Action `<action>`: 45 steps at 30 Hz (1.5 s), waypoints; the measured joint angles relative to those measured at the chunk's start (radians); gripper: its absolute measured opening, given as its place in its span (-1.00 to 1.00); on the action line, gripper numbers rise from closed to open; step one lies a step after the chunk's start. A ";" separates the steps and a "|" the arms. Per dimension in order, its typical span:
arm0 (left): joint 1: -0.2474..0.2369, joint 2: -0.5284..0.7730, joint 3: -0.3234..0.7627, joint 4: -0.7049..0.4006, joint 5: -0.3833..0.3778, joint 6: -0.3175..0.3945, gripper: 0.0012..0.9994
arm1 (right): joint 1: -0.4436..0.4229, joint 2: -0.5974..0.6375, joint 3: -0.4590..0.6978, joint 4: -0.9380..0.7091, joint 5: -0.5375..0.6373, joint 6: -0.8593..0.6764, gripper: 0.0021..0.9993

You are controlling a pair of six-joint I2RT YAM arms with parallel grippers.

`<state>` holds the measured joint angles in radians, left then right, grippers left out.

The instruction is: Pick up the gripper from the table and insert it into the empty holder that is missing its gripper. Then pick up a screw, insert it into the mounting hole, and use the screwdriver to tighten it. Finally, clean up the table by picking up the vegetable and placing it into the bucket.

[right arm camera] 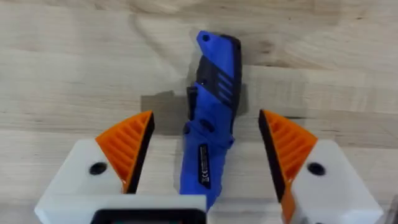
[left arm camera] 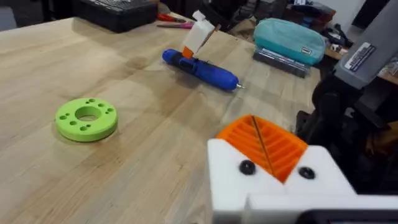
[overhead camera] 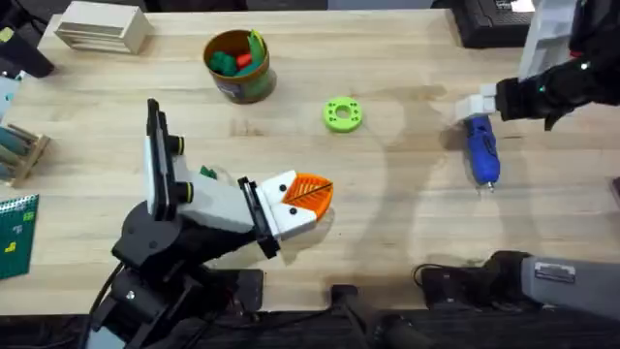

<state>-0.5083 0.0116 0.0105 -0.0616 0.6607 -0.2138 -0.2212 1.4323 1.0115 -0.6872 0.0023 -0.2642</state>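
The blue-handled screwdriver (overhead camera: 481, 150) (left arm camera: 199, 70) lies flat on the table at the right. My right gripper (overhead camera: 475, 107) (right arm camera: 208, 143) is open and low over it, one orange pad on each side of the handle (right arm camera: 211, 124). My left gripper (overhead camera: 308, 194) (left arm camera: 264, 146) hovers near the table's middle, shut, its two orange pads pressed together with nothing between them. A small dark green vegetable (overhead camera: 207, 173) lies beside the left arm. The bucket (overhead camera: 239, 66) stands at the back and holds green and red toy pieces. The loose gripper, the holder and the screw are out of view.
A lime green disc with holes (overhead camera: 342, 114) (left arm camera: 86, 118) lies between the bucket and the screwdriver. A wooden box (overhead camera: 97, 27) sits at the back left, a small rack (overhead camera: 19, 150) and a green card (overhead camera: 15, 228) at the left edge, a black case (overhead camera: 489, 19) at the back right.
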 joint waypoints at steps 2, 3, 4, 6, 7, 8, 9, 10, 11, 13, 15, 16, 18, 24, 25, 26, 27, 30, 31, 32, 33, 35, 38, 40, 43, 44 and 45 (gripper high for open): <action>0.000 0.000 0.000 0.000 0.000 0.000 -0.99 | -0.018 0.031 0.000 0.000 -0.018 -0.022 0.98; 0.000 0.000 0.000 0.000 0.000 0.000 -0.99 | -0.026 0.045 0.000 0.003 -0.025 -0.029 0.98; 0.000 0.000 0.000 0.000 0.000 0.000 -0.99 | -0.034 0.060 0.000 0.007 -0.030 -0.035 0.98; 0.000 0.000 0.000 0.000 -0.002 0.000 -0.99 | -0.056 0.114 0.000 0.042 -0.052 -0.049 0.97; 0.000 0.000 0.000 0.000 -0.003 0.000 -0.99 | -0.058 0.125 0.000 0.051 -0.055 -0.051 0.97; 0.000 0.000 0.000 0.000 -0.006 0.000 -0.99 | -0.059 0.139 0.000 0.063 -0.058 -0.052 0.97; 0.000 0.000 0.000 0.000 -0.008 0.000 -0.99 | -0.059 0.151 0.000 0.074 -0.060 -0.054 0.97; 0.000 0.000 0.000 0.000 -0.016 0.000 -0.99 | -0.059 0.183 0.000 0.094 -0.066 -0.056 0.97; 0.000 0.000 0.000 0.000 -0.020 0.000 -0.99 | -0.059 0.193 0.000 0.098 -0.069 -0.058 0.97; 0.000 0.000 0.000 0.000 -0.025 0.000 -0.99 | -0.059 0.212 0.000 0.106 -0.071 -0.058 0.97; 0.000 0.000 0.000 0.000 -0.028 0.005 -0.99 | -0.059 0.231 0.000 0.111 -0.071 -0.058 0.96; 0.000 0.000 0.000 0.000 -0.029 0.010 -0.99 | -0.059 0.239 0.000 0.113 -0.070 -0.058 0.95; 0.000 0.000 0.000 0.000 -0.029 0.026 -0.99 | -0.059 0.241 0.000 0.118 -0.069 -0.058 0.90; 0.000 0.000 0.000 0.000 -0.029 0.046 -0.99 | -0.064 0.246 0.000 0.139 -0.057 -0.066 -0.20; 0.000 0.000 0.000 0.000 -0.029 0.047 -0.99 | -0.064 0.246 0.000 0.143 -0.056 -0.066 -0.42; 0.000 0.000 0.000 0.000 -0.029 0.049 -0.99 | -0.064 0.248 0.000 0.149 -0.055 -0.070 -0.65; 0.000 0.000 0.000 0.000 -0.029 0.050 -0.99 | -0.064 0.250 0.000 0.157 -0.052 -0.073 -0.87; 0.000 0.000 0.000 0.000 -0.029 0.050 -0.99 | -0.065 0.250 0.002 0.155 -0.055 -0.073 -0.94; 0.000 0.000 0.000 0.000 -0.029 0.050 -0.99 | -0.065 0.250 0.003 0.154 -0.055 -0.073 -0.94; 0.000 0.000 0.000 0.000 -0.029 0.050 -0.99 | -0.065 0.250 0.004 0.152 -0.056 -0.073 -0.94; 0.000 0.000 0.000 0.000 -0.029 0.050 -0.99 | -0.063 0.250 0.010 0.129 -0.059 -0.073 -0.94; 0.000 0.000 0.000 0.000 -0.029 0.050 -0.99 | -0.062 0.243 0.014 0.101 -0.063 -0.073 -0.94; 0.000 0.000 0.000 0.000 -0.029 0.050 -0.99 | -0.057 0.193 0.014 0.064 -0.064 -0.070 -0.94; 0.000 0.000 0.000 0.000 -0.029 0.050 -0.99 | -0.054 0.123 0.014 0.065 -0.064 -0.060 -0.94; 0.000 0.000 0.000 0.000 -0.029 0.050 -0.99 | -0.048 -0.023 0.016 0.069 -0.091 -0.049 -0.94; 0.000 0.000 0.000 0.000 -0.029 0.050 -0.99 | -0.047 -0.072 0.017 0.070 -0.109 -0.045 -0.94; 0.000 0.000 0.000 0.000 -0.029 0.050 -0.99 | -0.047 -0.125 0.020 0.075 -0.134 -0.034 -0.94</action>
<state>-0.5083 0.0119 0.0105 -0.0612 0.6315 -0.1642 -0.2681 1.3073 1.0311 -0.6119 -0.1318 -0.2986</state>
